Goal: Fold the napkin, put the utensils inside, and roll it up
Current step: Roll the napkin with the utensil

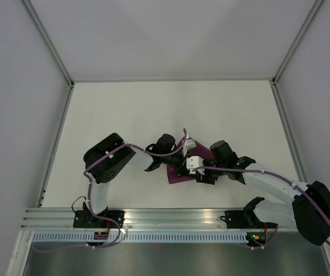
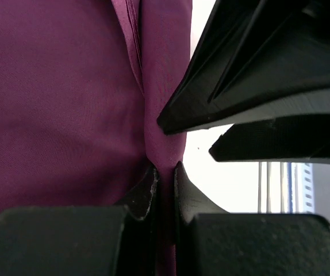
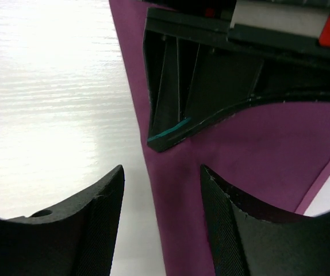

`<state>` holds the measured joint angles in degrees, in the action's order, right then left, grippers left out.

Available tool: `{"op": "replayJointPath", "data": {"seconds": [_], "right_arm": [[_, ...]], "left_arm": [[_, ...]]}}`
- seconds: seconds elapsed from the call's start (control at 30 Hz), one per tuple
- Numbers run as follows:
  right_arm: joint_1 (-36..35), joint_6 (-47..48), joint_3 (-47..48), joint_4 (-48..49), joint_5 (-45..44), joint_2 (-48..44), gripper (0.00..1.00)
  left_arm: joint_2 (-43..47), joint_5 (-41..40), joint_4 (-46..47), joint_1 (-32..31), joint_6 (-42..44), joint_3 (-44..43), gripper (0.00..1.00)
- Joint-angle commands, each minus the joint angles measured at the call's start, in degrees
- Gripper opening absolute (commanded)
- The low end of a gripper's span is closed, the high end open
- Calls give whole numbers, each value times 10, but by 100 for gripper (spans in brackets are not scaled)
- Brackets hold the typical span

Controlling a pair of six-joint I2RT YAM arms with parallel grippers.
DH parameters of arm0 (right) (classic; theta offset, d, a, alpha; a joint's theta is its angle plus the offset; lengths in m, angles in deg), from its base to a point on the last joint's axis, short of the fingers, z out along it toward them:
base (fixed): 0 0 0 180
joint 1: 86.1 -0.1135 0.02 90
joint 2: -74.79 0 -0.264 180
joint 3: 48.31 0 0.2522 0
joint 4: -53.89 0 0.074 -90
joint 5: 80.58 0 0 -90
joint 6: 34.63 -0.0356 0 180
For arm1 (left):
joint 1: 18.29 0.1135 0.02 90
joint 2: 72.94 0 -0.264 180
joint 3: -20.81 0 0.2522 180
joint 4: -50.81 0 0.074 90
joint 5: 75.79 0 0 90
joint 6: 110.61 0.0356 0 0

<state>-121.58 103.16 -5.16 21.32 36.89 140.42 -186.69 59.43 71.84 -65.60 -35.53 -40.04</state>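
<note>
**Left pincer nips a fold of cloth; right one gapes over its edge**

From above, the deep magenta-purple cloth napkin (image 1: 175, 176) lies bunched at the middle of the white tabletop (image 1: 153, 109), mostly hidden under the arms. The left gripper (image 1: 182, 152) and right gripper (image 1: 195, 168) meet over it, though here their jaws are too small to read. Pale grey walls (image 1: 15, 86) box the table in, and a ribbed aluminium rail (image 1: 171, 217) runs along its near edge.

The left wrist view shows what the top view cannot: that gripper's black fingers (image 2: 145, 192) are clamped tight on a raised fold of the napkin. The other gripper's fingers (image 2: 257, 75) hang just beside the fold.

In the right wrist view its own fingers (image 3: 102, 218) stand well apart, holding nothing. The napkin's straight edge runs between them, seemingly flat on the table.
</note>
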Motion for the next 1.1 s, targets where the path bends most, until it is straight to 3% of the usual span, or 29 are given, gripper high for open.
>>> {"op": "replayJointPath", "data": {"seconds": [0.0,0.3,0.4,0.53,0.67,0.73,0.77,0.83,0.97,1.07], "right_arm": [[-15,12,-12,55,-34,10,61],[-42,11,-42,97,-46,33,56],[-42,8,-45,105,-47,42,50],[-42,8,-47,105,-49,61,23],[-43,18,-45,90,-48,80,22],[-42,17,-41,75,-45,87,17],[-42,17,-36,69,-43,94,14],[-42,17,-32,53,-39,102,8],[-33,22,-3,14,-8,131,6],[-15,34,22,-20,15,157,5]], "left_arm": [[-51,-10,-161,9,7,10,2],[-67,1,-205,14,-1,-22,2],[-64,1,-209,14,-5,-26,2],[-55,4,-211,15,-9,-29,2],[-40,9,-217,19,-9,-33,17],[-30,8,-219,20,-7,-35,21],[-25,7,-219,21,-7,-35,29],[-5,2,-213,23,-8,-34,36],[45,-29,-198,25,-9,-24,52],[92,-59,-179,24,-6,-9,58]]}}
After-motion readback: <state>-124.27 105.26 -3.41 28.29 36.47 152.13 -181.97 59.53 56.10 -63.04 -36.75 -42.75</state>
